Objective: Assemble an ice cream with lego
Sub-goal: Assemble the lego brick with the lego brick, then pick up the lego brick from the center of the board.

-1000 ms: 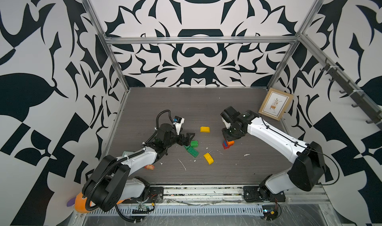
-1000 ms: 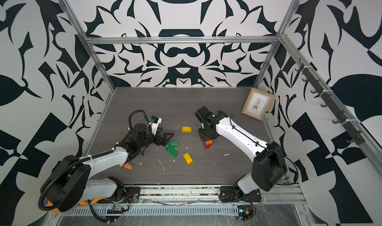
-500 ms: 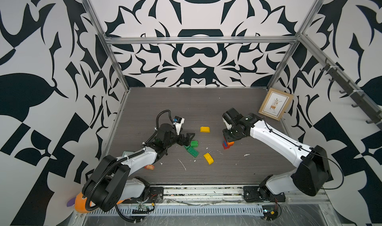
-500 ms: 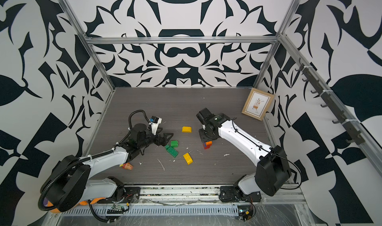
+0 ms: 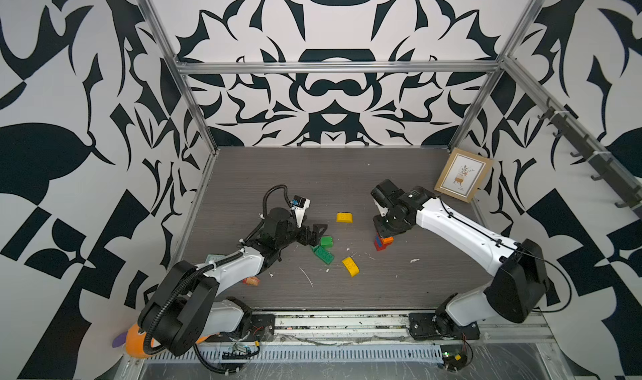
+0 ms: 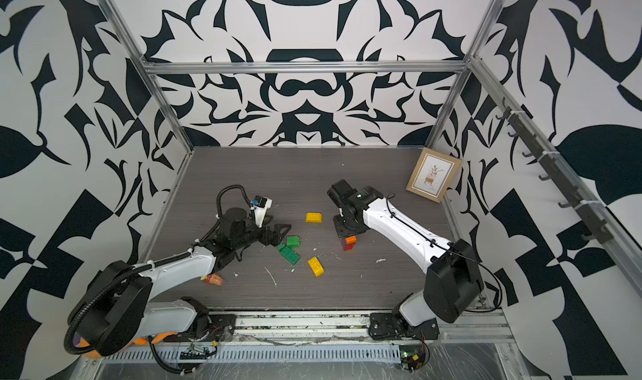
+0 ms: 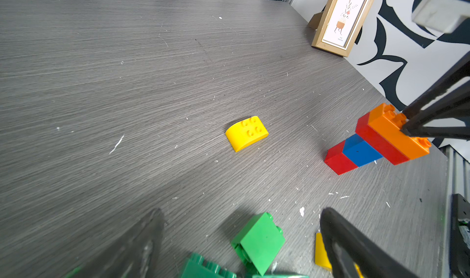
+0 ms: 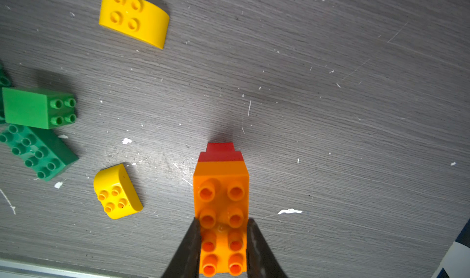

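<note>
The right gripper (image 8: 223, 223) is seen clamped on the orange brick (image 8: 221, 195), with one dark finger pressed against each long side near one end of it. This orange brick is seated as the top layer of a stack (image 7: 373, 142) that is stood on the grey tabletop (image 5: 312, 173). Beneath it a wide red brick (image 7: 376, 140) is seen, then a blue brick (image 7: 361, 151), then a small red brick (image 7: 337, 161) at the base, which is set on the tabletop. In both top views the stack is found directly under the right gripper, well apart from the loose pieces.

The left gripper (image 5: 315, 235) is held low over the tabletop with its fingers (image 7: 340, 236) spread wide apart. A light green brick (image 5: 326, 241) is laid on its side just beyond the fingertips, and a longer dark green brick (image 5: 323, 255) is laid studs up just beside it.

One yellow domed brick (image 5: 344, 217) is set studs up between the two grippers, toward the back wall. A second yellow domed brick (image 5: 351, 266) is set studs up near the dark green brick, toward the front edge. A picture frame (image 5: 463, 178) is leaned against the wall behind the right arm, and a crumpled wrapper (image 5: 252, 281) is seen beside the left arm.
</note>
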Robot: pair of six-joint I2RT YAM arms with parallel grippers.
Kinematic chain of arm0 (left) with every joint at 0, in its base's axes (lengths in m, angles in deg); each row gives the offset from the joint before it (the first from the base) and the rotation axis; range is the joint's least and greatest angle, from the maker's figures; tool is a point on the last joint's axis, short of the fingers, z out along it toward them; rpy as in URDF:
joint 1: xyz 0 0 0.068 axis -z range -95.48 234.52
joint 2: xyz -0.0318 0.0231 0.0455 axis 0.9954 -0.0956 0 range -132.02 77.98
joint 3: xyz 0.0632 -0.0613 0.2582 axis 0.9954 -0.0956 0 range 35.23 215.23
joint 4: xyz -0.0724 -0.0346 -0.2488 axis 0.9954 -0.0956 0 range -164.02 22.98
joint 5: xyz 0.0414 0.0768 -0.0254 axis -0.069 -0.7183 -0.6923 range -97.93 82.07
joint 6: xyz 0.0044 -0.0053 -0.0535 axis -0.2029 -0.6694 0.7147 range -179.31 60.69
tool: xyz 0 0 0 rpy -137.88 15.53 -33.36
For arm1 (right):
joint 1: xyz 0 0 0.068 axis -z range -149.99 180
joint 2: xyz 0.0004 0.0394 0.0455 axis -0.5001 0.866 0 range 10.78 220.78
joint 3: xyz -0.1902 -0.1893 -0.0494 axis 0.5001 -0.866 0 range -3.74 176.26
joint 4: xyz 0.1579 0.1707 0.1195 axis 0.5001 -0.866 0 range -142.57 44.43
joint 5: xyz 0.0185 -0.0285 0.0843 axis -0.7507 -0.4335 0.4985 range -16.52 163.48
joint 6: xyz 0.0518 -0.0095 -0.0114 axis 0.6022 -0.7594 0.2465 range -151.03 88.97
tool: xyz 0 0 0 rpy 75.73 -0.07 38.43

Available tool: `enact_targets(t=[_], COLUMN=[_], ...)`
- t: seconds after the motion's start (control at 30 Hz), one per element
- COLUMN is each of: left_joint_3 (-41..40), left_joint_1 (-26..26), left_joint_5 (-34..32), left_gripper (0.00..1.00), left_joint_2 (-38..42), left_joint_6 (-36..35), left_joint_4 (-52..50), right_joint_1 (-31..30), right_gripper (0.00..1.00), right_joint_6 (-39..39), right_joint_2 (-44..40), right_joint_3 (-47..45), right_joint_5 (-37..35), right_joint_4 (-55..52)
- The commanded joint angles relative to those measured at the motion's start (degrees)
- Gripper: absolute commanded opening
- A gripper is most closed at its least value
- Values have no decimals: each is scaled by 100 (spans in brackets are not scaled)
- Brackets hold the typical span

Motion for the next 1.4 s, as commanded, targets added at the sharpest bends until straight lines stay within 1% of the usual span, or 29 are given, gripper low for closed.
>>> enact_targets(t=[0.0, 0.07, 0.2, 0.27, 0.4, 0.67, 0.8, 0.93, 1.17, 1.37], left_joint_3=[176, 177, 178, 191, 187, 187, 185, 180, 177, 170], left_joint_1=[11, 11, 11, 11, 9, 9, 11, 11, 11, 10], left_joint_5=[-13, -8, -1, -6, -4, 12, 18, 12, 24, 9], left_gripper=[99, 99, 99, 99, 99, 99, 99, 99, 99, 99], left_joint_2=[50, 46, 15, 5, -3, -3, 14, 24, 65, 85], left_joint_6=[-43, -44, -48, -48, -40, -34, -35, -37, -37, -49], left_joint_4=[-142, -130, -116, -121, -104, -106, -104, -121, -138, -147], right_joint_1=[-42, -39, -39, -34, -42, -36, -32, -38, -33, -39], right_gripper=[34, 37, 40, 43, 44, 48, 50, 51, 53, 53], right_joint_6=[-57, -59, -65, -62, -69, -38, 143, 371, 422, 303], right_joint_2=[82, 55, -5, -71, -154, -206, -295, -366, -78, 77], right_joint_3=[71, 79, 167, 209, 286, 225, 207, 57, -25, -25], right_joint_5=[38, 8, -67, -134, -260, -288, -294, -157, 10, 12], right_joint_4=[-104, -71, -98, -121, -229, -218, -265, -175, -72, -66])
